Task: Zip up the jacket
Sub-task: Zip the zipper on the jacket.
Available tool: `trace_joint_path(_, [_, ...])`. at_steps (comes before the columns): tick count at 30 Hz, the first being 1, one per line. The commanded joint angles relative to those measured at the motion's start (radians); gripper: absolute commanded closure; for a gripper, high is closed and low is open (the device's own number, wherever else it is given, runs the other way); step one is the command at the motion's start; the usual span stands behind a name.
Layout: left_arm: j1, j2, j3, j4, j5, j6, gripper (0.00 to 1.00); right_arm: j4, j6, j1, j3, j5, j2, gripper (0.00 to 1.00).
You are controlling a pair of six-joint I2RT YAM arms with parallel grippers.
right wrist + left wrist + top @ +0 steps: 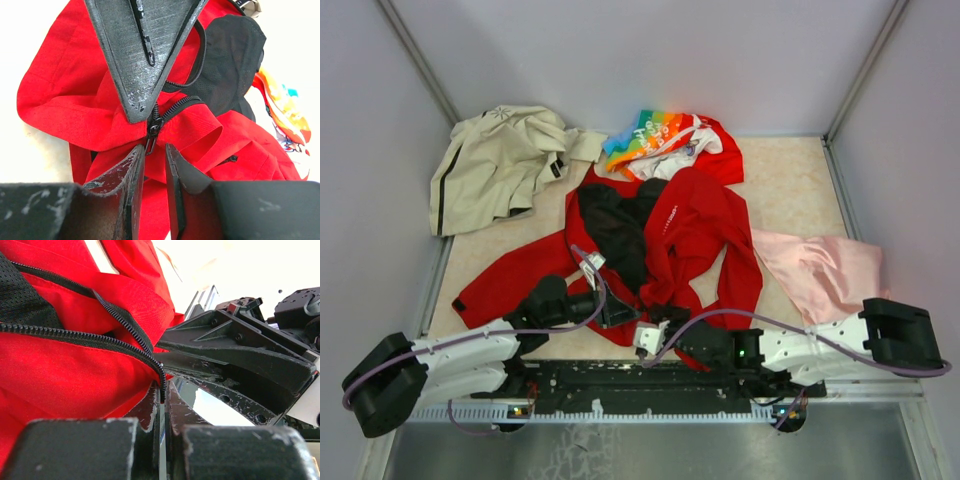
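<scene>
The jacket [690, 225] lies crumpled at the middle of the near edge of the table [790, 190]. Its front is spread open over a black mesh lining [615, 225], so zipping has barely begun. The slider [153, 127] sits at the bottom hem, and the two rows of coarse dark teeth [75, 335] part right above it; I judge the whole run upward is left. The left end effector [162, 397] is clenched on the jacket at the zipper's foot. The right end effector [155, 160] is released, its scuffed black fingers slightly apart just under the slider's pull. The shell is smooth, slack red cloth in soft folds.
</scene>
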Motion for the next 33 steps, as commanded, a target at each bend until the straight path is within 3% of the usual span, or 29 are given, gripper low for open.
trace_joint_path(1, [0.001, -0.005, 0.003, 0.037, 0.024, 0.000, 1.00, 0.089, -0.006, 0.005, -0.009, -0.006, 0.022, 0.76])
trace_joint_path(10, [0.000, -0.004, 0.001, 0.039, 0.029, 0.003, 1.00, 0.112, -0.002, -0.011, -0.009, -0.023, 0.037, 0.76])
trace_joint_path(16, [0.001, 0.007, 0.003, 0.038, 0.036, 0.010, 1.00, 0.092, -0.017, -0.017, -0.003, -0.007, 0.015, 0.84])
trace_joint_path(21, [0.001, 0.028, 0.005, 0.015, 0.035, 0.027, 1.00, -0.023, -0.009, -0.017, 0.035, -0.014, -0.037, 1.00])
trace_joint_path(33, [-0.001, 0.077, 0.034, -0.121, 0.037, 0.083, 1.00, -0.357, 0.071, -0.039, 0.221, -0.154, -0.066, 1.00])
